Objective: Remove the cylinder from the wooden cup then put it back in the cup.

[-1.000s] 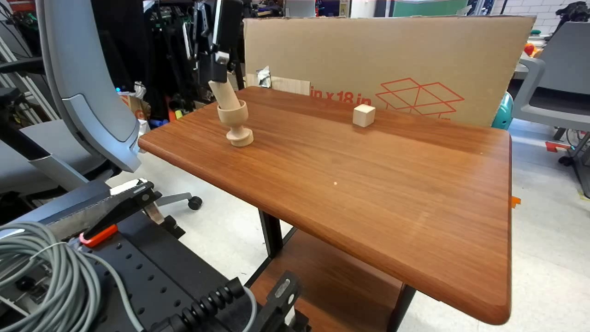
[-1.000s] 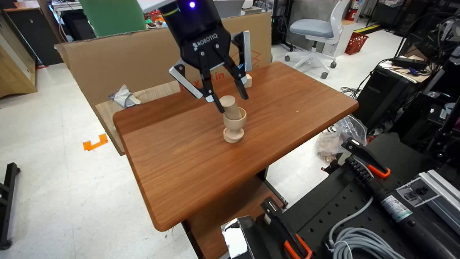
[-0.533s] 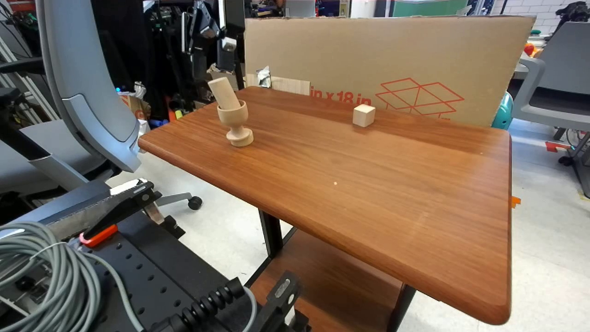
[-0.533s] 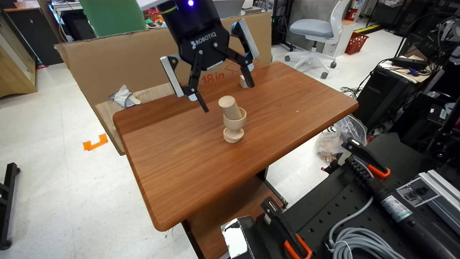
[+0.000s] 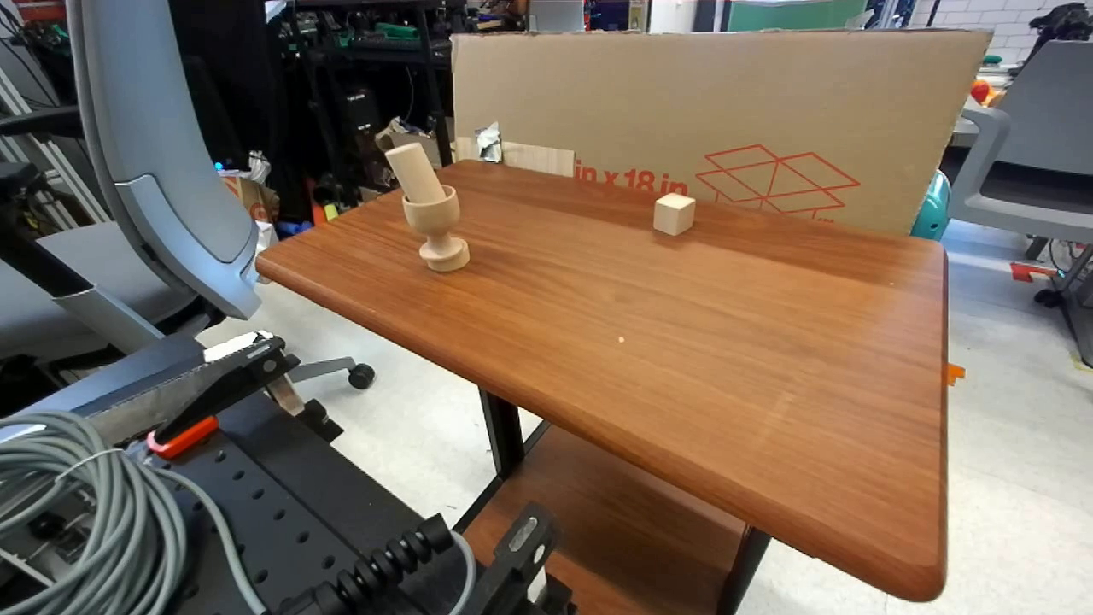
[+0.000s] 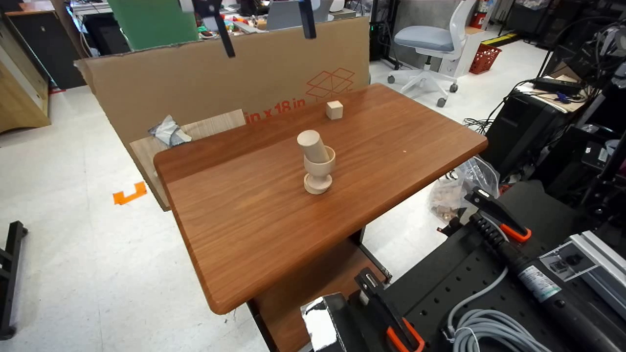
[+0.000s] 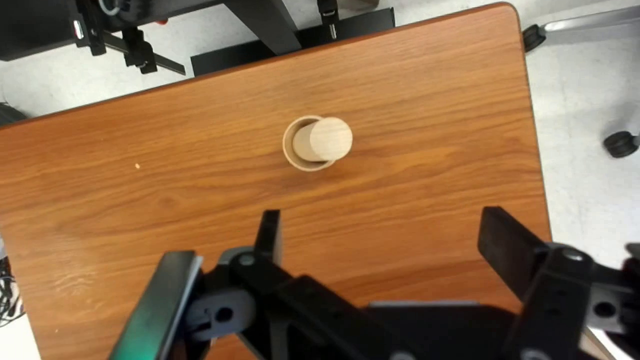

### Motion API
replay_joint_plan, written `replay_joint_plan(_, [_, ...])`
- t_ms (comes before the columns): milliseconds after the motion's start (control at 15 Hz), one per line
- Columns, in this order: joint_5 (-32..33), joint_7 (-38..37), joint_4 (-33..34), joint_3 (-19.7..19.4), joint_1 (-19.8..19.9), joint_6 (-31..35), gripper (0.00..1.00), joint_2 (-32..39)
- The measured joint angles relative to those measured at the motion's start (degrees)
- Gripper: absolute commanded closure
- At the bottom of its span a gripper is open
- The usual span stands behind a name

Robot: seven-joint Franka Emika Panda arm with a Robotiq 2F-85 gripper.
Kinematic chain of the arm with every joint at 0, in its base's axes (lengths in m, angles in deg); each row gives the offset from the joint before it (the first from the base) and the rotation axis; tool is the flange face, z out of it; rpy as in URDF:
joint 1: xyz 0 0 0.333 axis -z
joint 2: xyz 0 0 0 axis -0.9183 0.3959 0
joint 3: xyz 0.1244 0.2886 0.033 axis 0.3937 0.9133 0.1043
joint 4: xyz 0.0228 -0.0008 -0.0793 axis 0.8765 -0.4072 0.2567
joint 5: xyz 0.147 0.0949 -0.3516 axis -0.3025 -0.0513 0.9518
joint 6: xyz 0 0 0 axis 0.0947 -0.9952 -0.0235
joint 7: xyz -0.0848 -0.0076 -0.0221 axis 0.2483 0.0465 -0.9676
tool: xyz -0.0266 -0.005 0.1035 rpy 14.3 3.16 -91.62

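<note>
Gripper (image 7: pixel 382 220) high above the table (image 5: pixel 666 367), with fingers (image 6: pixel 306 19) wide apart, lower ends showing in an exterior view at the top edge; below, on that table, well away from the fingers, the wooden cup (image 6: pixel 320 169), upright on its round foot; inside this cup the cylinder (image 6: pixel 314 148), tilted, with upper end leaning out past the rim; in both exterior views, well apart from the cup, a small pale cube (image 5: pixel 675 215), near the red-printed cardboard panel (image 5: pixel 717 102).
</note>
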Motion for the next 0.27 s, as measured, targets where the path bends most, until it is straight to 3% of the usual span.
replay_joint_plan(267, [0.0, 0.2, 0.0, 0.2, 0.3, -0.2, 0.0, -0.3])
